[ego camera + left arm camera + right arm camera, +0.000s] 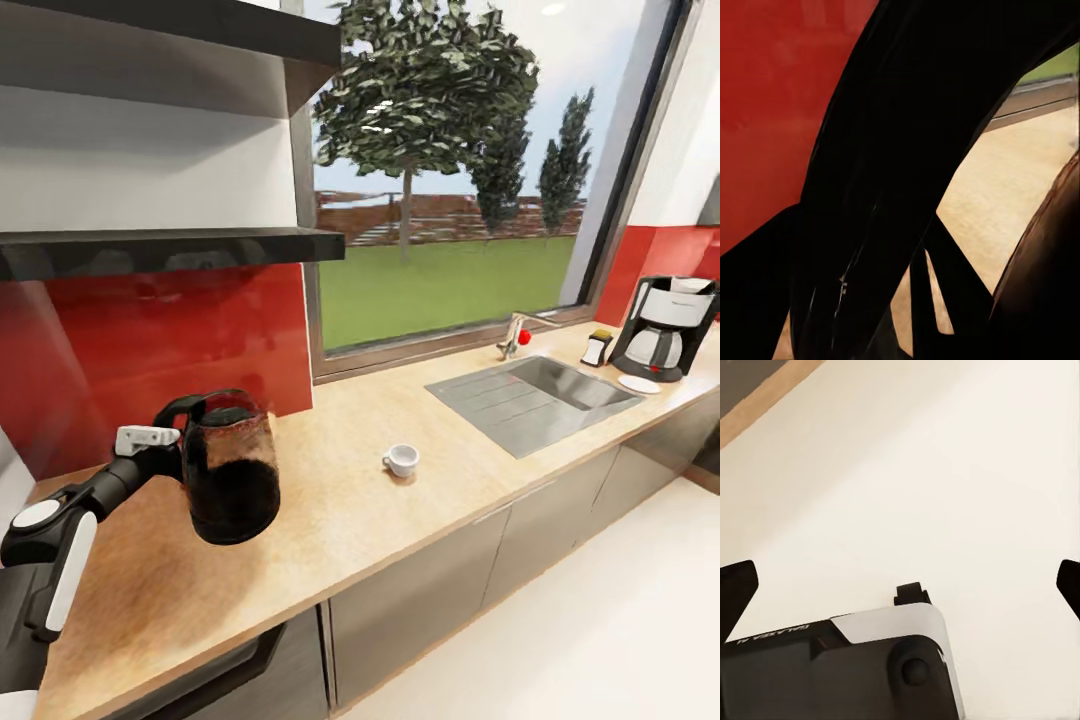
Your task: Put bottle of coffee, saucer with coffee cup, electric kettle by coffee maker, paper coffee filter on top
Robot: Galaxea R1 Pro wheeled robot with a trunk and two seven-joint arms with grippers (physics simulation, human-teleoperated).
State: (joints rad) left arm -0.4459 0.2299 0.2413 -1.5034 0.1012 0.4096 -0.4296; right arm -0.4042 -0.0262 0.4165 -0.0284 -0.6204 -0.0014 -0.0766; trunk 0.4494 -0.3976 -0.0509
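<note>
A: So, nearest to the robot, what does the left end effector (172, 447) hold?

B: It is closed around the black handle of the rounded dark smoky-brown see-through electric kettle (232, 470), which hangs upright just above the near part of the light wood-look table (330, 520). The right end effector (900, 585) has its fingers spread wide with nothing between them, over the pale floor.

A: And which way must the kettle go?

B: Far along the table, to the right, I think. The small white coffee cup (402, 460) stands between, then the inset grey sink (535, 397). Beyond it are the flat white saucer (638, 383), the black drip coffee maker (667, 327), and the small dark bottle of coffee (597, 348) beside it.

A: What is in the way?

B: The cup, probably, if the kettle travels low.
</note>
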